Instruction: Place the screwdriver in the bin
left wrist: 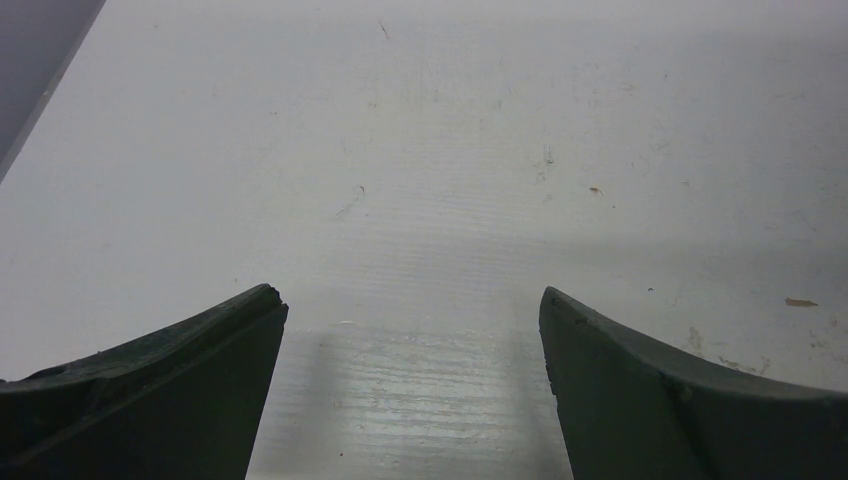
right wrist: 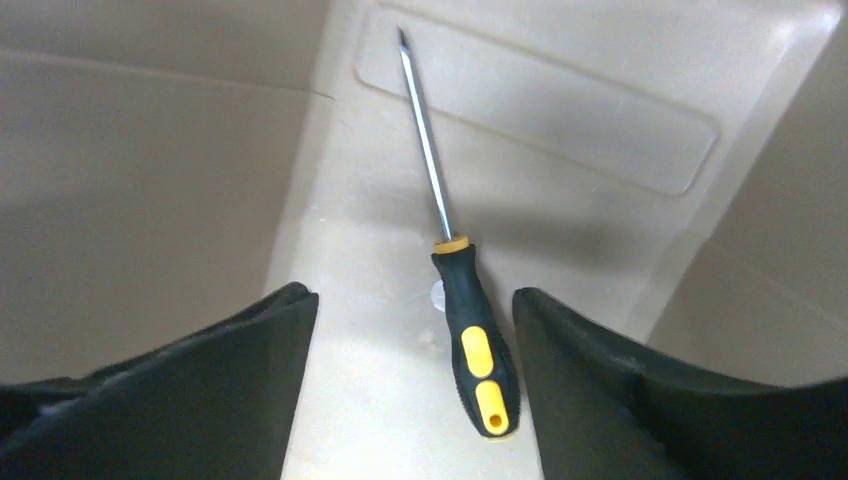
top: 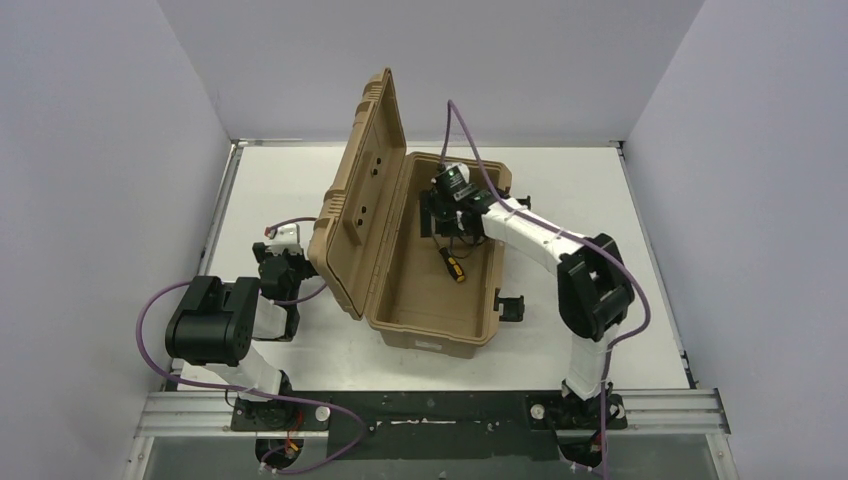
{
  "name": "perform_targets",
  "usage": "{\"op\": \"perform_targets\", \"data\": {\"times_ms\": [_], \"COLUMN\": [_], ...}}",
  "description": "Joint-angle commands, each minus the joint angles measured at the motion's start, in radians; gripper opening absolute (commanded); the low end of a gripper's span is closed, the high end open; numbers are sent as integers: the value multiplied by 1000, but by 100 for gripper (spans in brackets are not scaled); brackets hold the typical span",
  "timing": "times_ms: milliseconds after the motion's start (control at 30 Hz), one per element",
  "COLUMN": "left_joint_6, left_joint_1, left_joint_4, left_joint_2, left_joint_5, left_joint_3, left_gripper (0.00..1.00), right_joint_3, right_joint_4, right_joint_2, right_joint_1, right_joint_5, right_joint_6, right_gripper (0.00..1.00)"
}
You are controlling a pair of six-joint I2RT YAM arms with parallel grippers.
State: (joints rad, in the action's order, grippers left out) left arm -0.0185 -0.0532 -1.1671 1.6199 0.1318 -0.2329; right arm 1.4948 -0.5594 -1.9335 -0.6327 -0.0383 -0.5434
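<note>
1. My right gripper (right wrist: 412,300) is inside the bin (top: 432,334). Its fingers are spread wide and grip nothing.
2. The screwdriver (right wrist: 472,335) lies flat on the bin floor, directly ahead of that gripper.
3. In the right wrist view the handle end sits between my two fingers, nearer the one on the view's right. A gap shows on both sides, so there is no contact.
4. The shaft runs away from the gripper, leaning slightly towards the view's left. Its tip rests on a raised rectangular panel in the floor.
5. Screwdriver look:
   - black handle with two orange-yellow inserts on top
   - an orange-yellow collar where the shaft starts
   - thin grey metal shaft with a small dark tip
   - shaft longer than the handle
6. The bin is tan plastic with smooth inner walls. Its lid (top: 366,185) stands open and upright on the side towards my left arm.
7. My left gripper (left wrist: 410,295) is outside the bin, on the far side of the lid. Its fingers are wide apart and hold nothing. Only bare white table (left wrist: 450,150) lies ahead of it.
</note>
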Motion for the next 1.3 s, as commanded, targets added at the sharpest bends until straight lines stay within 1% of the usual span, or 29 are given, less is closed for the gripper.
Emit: {"op": "perform_targets", "data": {"times_ms": [0,33,67,267,367,500,567,667,700,800,867,967,1067,1100,1267], "left_joint_6": [-8,-8,-8,-8,-9,-9,-9,-9,-8,-9,-8,-9,-9,-8,-8], "left_joint_1": [-4,-4,-4,-4,-4,-4,-4,-4,-4,-4,-4,-4,-4,-4,-5], "left_joint_4": [-46,-46,-46,-46,-46,-47,-46,-46,-46,-46,-46,-47,-47,-46,-39], "left_joint_2": [-9,-8,-7,-8,-9,-9,-8,-9,-7,-8,-7,-8,-8,-8,-5], "left_joint_5": [8,8,8,8,7,8,8,8,8,8,9,8,8,9,8], "left_joint_3": [-20,-20,-20,-20,-20,-20,-20,-20,-20,-20,-20,-20,-20,-20,-24], "left_gripper": [97,97,97,97,97,97,97,97,97,97,97,97,97,97,97], "right_joint_3": [64,58,50,-75,-175,-362,-473,-621,-671,-814,-899,-990,-1026,-1031,-1044], "right_joint_4": [66,87,104,234,313,443,505,599,638,731,788,855,857,854,853], "right_joint_2": [185,214,242,450,551,672,725,791,808,846,867,875,867,865,870], "right_joint_1": [23,30,38,152,211,295,361,479,530,604,628,631,631,653,660], "right_joint_5": [-7,-5,-4,-2,-54,-125,-106,-32,-8,30,61,70,71,73,78], "right_joint_6": [103,126,146,241,310,400,401,368,348,312,297,302,301,301,296], "right_gripper": [92,99,100,100,100,100,100,100,100,100,100,100,100,100,100]}}
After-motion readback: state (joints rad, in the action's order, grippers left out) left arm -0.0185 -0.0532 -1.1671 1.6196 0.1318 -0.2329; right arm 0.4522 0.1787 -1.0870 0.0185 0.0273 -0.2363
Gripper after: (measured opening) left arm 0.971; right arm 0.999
